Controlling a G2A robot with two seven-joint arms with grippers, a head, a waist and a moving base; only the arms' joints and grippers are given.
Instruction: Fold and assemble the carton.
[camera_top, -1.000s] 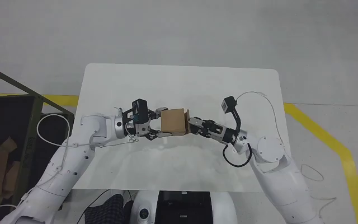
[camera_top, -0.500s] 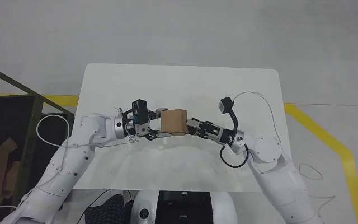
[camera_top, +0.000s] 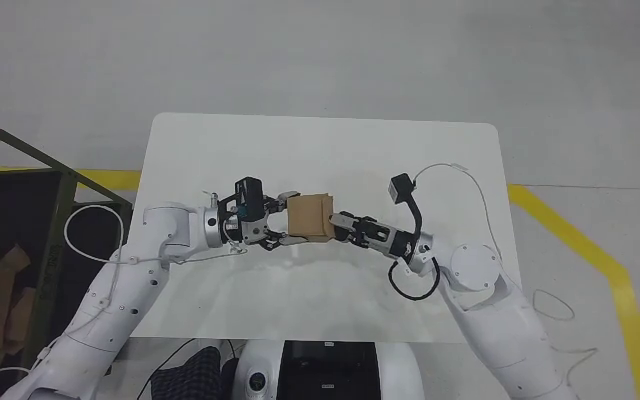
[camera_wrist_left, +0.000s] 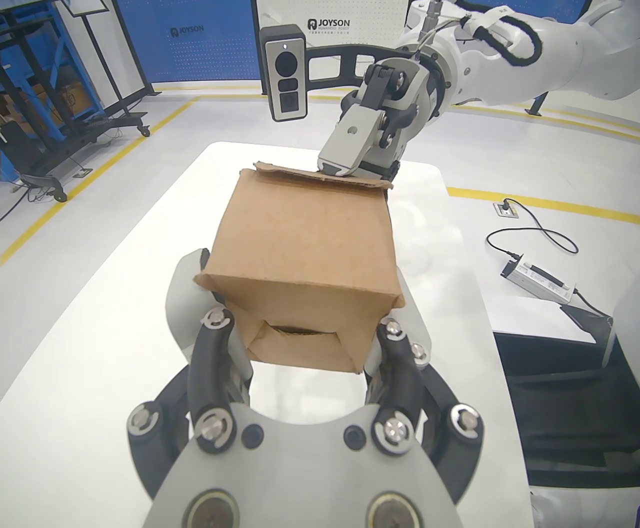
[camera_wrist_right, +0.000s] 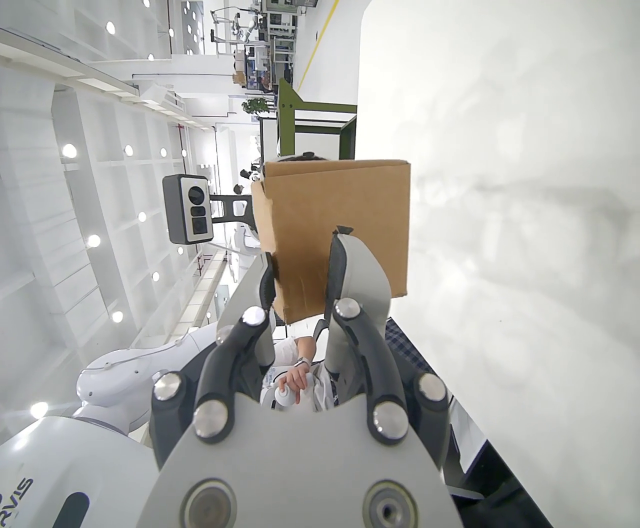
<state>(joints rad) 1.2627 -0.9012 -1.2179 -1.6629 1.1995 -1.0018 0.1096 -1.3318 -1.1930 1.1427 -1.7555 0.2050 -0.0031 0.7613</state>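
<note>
Light-looking, crushable carton (camera_wrist_left: 300, 240): left gripper (camera_wrist_left: 300, 305) clamped across 2 sides, right gripper (camera_wrist_right: 306, 260) pushing on 1 end flap; hold near creases.

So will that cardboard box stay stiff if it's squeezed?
The box is probably light, being thin cardboard. It likely buckles if squeezed hard: the edge at the right tool looks wavy. The folded end by the left tool shows a gap, so may spring open.
</note>
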